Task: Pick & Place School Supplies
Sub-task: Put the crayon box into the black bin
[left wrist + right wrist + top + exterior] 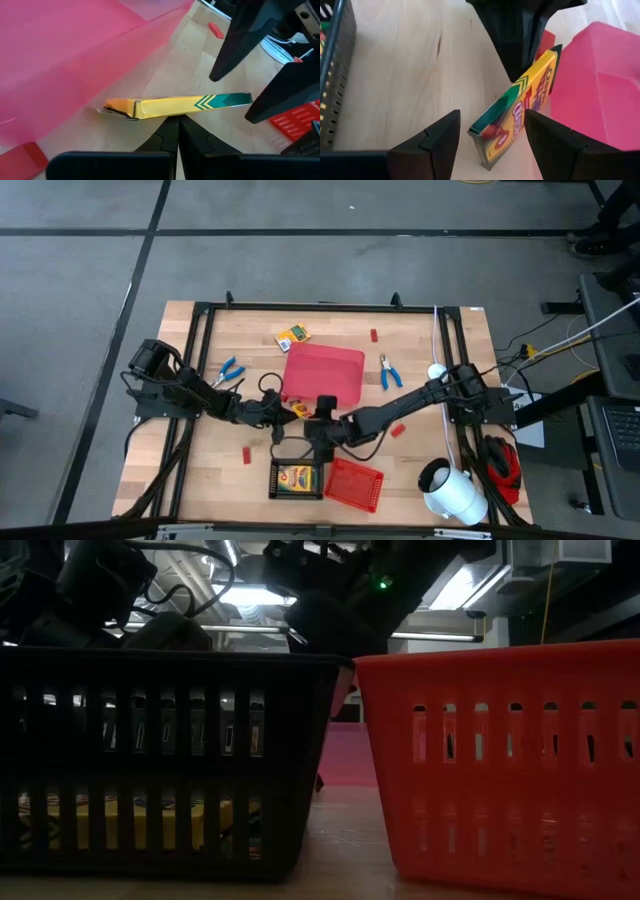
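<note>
I have my right gripper (pixel 492 131) spread wide around the crayon box (pixel 520 110) beside the red tray (pixel 600 85), left gripper (pixel 174 137) closed on it; next I close and lift.

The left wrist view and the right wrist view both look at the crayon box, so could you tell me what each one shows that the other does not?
Only the left wrist view shows a small red block beyond the box and the red mesh basket. Only the right wrist view shows the black basket. Both show the yellow-and-green crayon box held in the left gripper near the red tray above the wooden table, with the right gripper's jaws open around its end.
</note>
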